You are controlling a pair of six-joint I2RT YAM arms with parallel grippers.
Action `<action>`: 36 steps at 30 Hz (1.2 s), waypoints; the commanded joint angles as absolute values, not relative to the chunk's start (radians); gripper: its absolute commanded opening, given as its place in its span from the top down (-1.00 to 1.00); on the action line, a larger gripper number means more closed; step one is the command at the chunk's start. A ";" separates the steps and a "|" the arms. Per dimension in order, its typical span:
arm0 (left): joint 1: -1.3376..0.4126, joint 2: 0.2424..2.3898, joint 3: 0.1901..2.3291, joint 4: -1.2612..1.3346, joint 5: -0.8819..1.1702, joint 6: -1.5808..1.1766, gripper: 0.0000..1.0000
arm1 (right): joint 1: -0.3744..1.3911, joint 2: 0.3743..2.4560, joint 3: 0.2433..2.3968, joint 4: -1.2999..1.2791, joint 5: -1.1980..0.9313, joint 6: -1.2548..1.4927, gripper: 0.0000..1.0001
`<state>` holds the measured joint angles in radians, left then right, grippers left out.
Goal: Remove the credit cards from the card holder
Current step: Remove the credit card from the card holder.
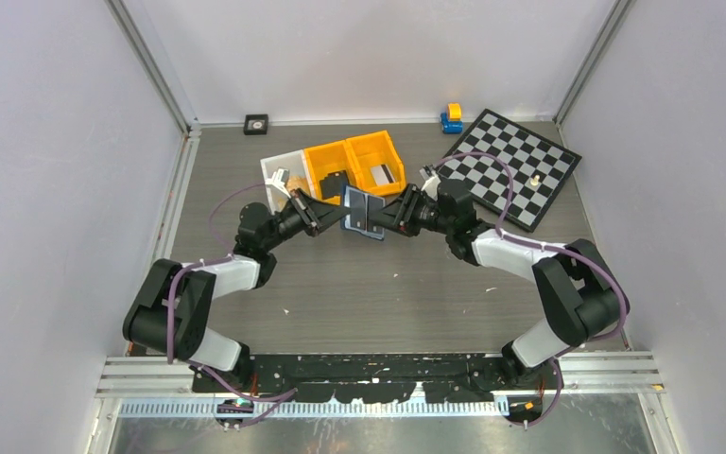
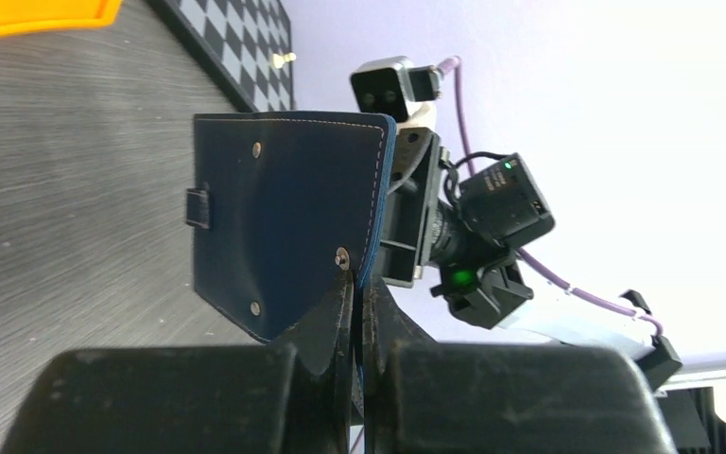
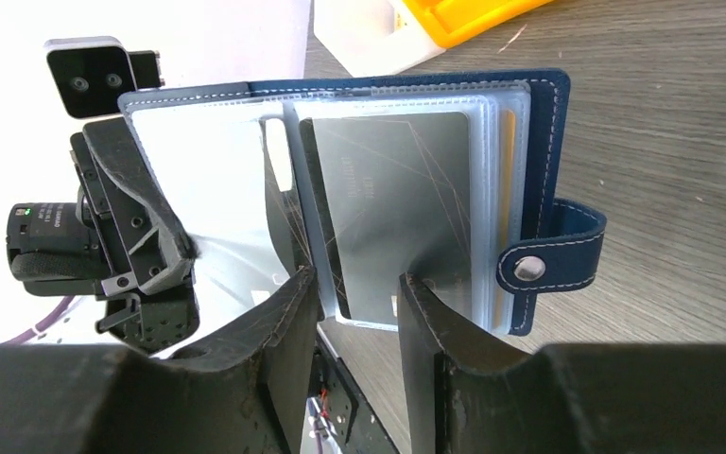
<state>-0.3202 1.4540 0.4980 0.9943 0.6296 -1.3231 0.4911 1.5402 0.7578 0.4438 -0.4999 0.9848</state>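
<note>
Top view: holder (image 1: 363, 212) hangs open over the tabletop (image 1: 359, 293), near the far edge, just before the orange bins (image 1: 364, 156), between left hand (image 1: 326, 216) & right hand (image 1: 392, 216).

Left wrist: left hand is clamped on the navy cover's corner; stitched, matte, w/ metal studs.

Right wrist: right hand's fingers (image 3: 288, 298) stand apart at the lower edge of a glossy clear sleeve (image 3: 208, 170) page. Grey card (image 3: 397, 208) is inside, gold card (image 3: 508, 189) behind. I think it is best to pinch the stiff card only, then pull straight.
</note>
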 commanded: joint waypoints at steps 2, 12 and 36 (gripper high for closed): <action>-0.322 1.492 0.514 1.257 0.705 -1.429 1.00 | 0.491 1.570 0.741 0.611 -0.582 1.058 0.17; -0.322 1.557 0.517 1.348 0.714 -1.474 1.00 | 0.493 1.591 0.725 0.733 -0.631 1.129 0.14; -0.313 1.651 0.498 1.373 0.683 -1.427 1.00 | 0.458 1.587 0.679 0.796 -0.600 1.181 0.15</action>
